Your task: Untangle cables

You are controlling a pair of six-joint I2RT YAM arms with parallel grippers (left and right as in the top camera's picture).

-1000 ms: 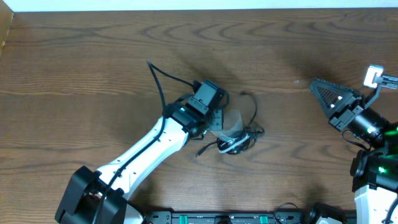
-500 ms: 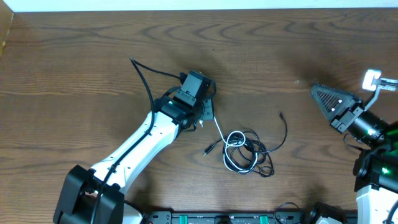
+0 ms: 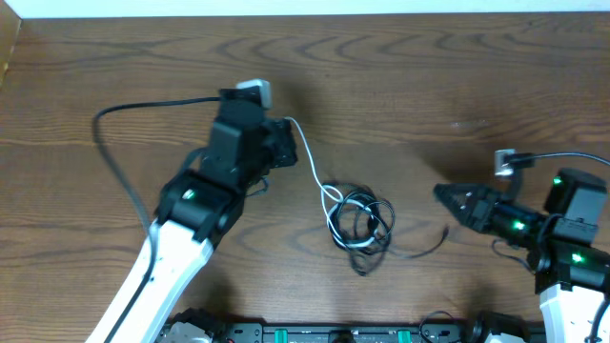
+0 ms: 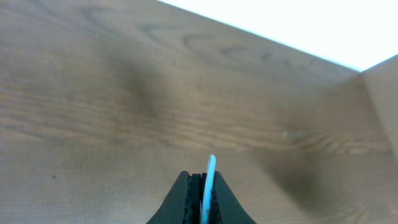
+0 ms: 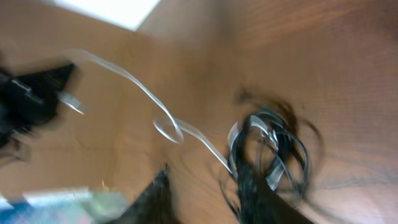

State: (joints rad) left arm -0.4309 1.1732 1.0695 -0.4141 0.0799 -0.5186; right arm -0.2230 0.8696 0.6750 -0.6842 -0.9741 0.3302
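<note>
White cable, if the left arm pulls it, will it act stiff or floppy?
Probably floppy: the white cable curves and kinks between the left gripper and the black cables. Likely light, being thin. It may drag them along, since it loops among them.

Dark brown wood-grain table (image 3: 429,76); on that table, one white cable (image 3: 307,152) and a tangle of black cables (image 3: 372,224).

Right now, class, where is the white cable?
Overhead, the white cable runs from the shut left gripper, left of centre, into the black cable tangle mid-table.
</note>
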